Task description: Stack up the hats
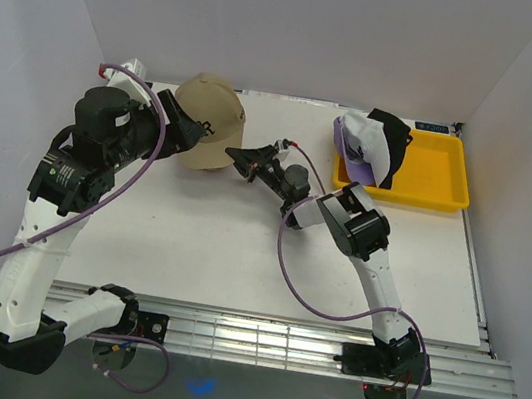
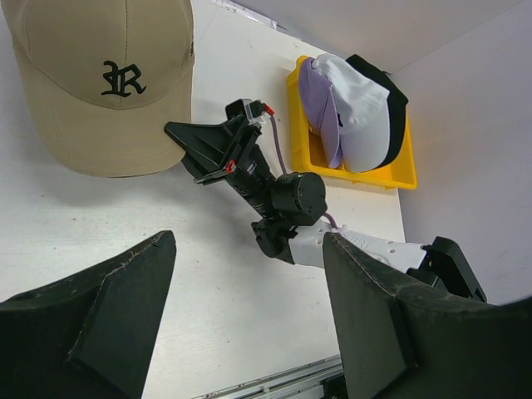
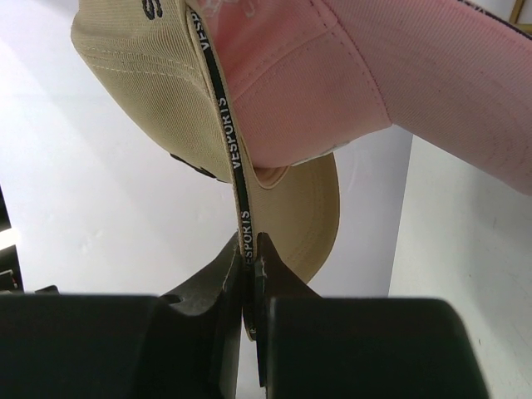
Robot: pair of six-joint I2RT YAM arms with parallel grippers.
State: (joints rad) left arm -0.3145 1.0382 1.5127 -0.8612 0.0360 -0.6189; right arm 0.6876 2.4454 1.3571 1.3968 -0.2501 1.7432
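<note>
Tan fabric with a dark R marks the hat (image 2: pixel 100 83) that sits at the far left-centre of the white desk (image 1: pixel 238 246), brim pointing toward the arms. The right wrist view shows a pink hat (image 3: pixel 349 75) pressed against the tan hat's underside; how far it is nested inside cannot be told. The right tool (image 3: pixel 249 262) is clamped on the tan hat's lower edge, its 2 fingers pinched on the dark printed tape along the rim. The left tool (image 2: pixel 249 241) hangs just to the left of the tan hat with its jaws spread wide and nothing between them.

Well apart, at the far right of the desk, a yellow tray (image 1: pixel 444 192) holds the other 3 hats stacked on their sides: a purple hat (image 1: pixel 342 131) on the left, a white hat (image 1: pixel 368 143) in the middle and a black hat (image 1: pixel 394 137) on the right, each touching the next.
</note>
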